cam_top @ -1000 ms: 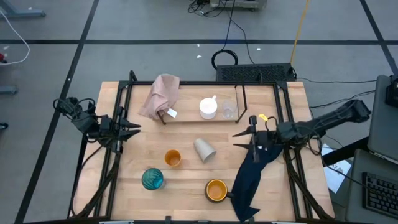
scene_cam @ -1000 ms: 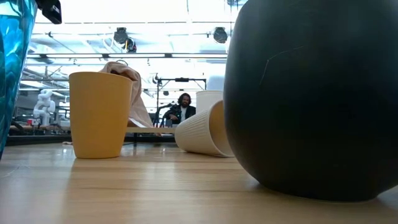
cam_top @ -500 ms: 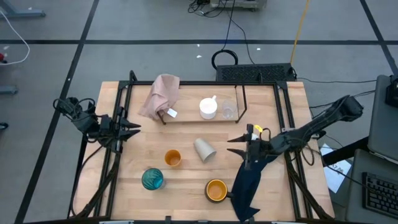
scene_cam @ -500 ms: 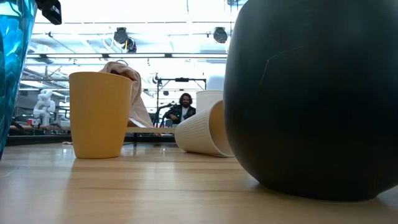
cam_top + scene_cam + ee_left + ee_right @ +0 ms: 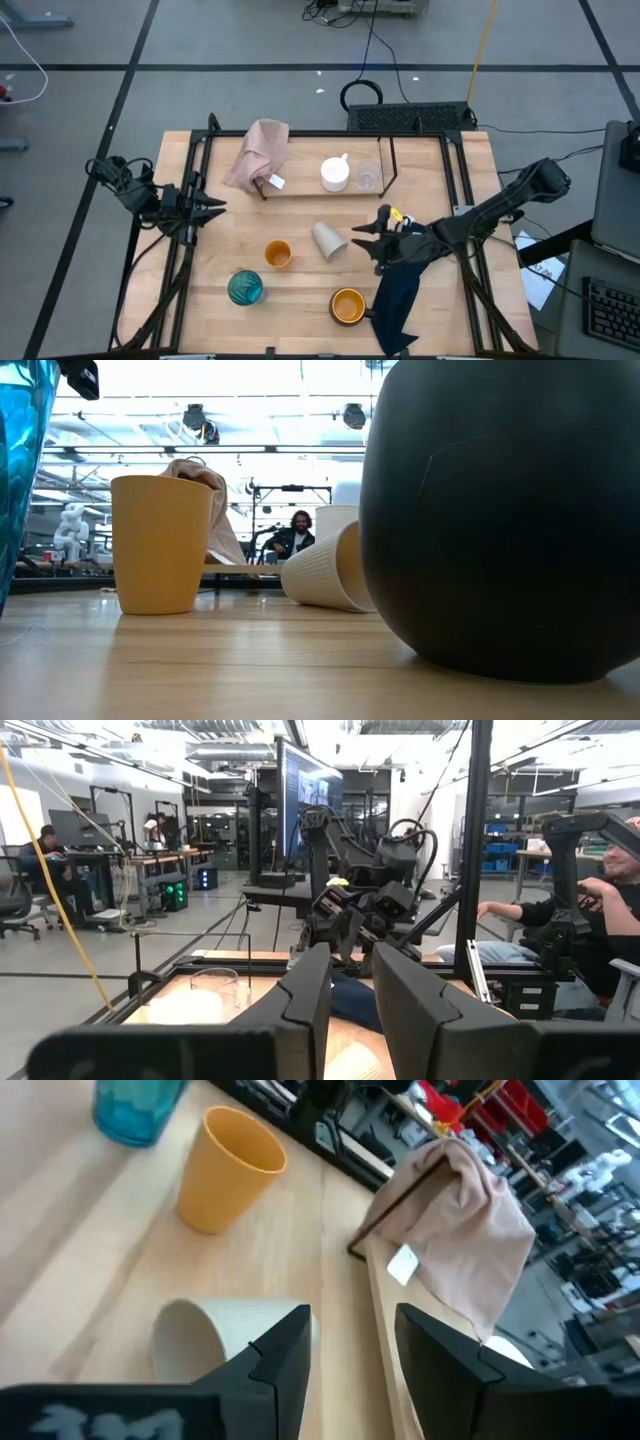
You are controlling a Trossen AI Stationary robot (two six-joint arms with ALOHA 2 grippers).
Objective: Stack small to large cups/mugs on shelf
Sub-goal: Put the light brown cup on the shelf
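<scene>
Just ahead of my right pincer (image 5: 362,240), part open and empty, lies the ribbed beige cup (image 5: 205,1342); overhead shows the rod shelf (image 5: 392,160).

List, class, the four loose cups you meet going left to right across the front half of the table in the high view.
teal glass → small orange cup → beige cup → orange-yellow mug

Overhead light: bright and even — the table (image 5: 300,270) shows only faint, soft shadows.
Low view backlight: ceiling lamps (image 5: 200,422) and pale windows glare behind, leaving near objects dark.
Low view focus: the dark rounded mass (image 5: 500,520) and teal glass (image 5: 20,470) loom close, soft-edged.
Right wrist blur: the fingers (image 5: 280,1360) are out of focus — the background is soft too.
</scene>
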